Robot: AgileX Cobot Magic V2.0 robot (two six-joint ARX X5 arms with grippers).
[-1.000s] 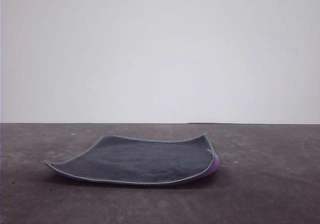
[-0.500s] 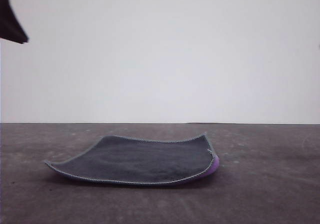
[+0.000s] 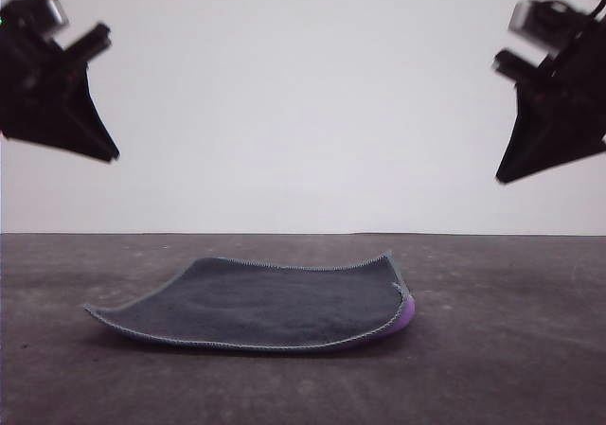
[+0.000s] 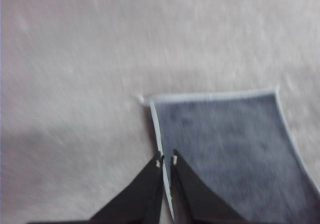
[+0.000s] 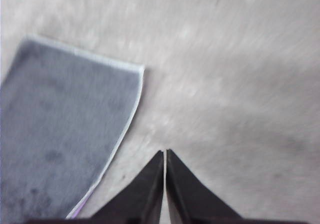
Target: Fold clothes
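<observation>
Two tools hang above the worktop point(image 3: 530, 349), the left tool point(image 4: 166, 160) at ten o'clock and the right tool point(image 5: 165, 153) at two o'clock, each with its fingers pressed together on nothing. Between them the cloth point(image 3: 275, 302) lies dark face up at six o'clock, purple showing under its right edge.

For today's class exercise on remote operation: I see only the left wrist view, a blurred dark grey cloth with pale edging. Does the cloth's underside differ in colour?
Observer: Yes. In the front view the small square dark grey cloth shows bright purple under its right edge.
Operator: Where are the arms?
Observer: Both hang high above the table, left gripper and right gripper, apart from the cloth.
Operator: Is the right gripper open?
Observer: No, its wrist view shows the fingers shut.
</observation>
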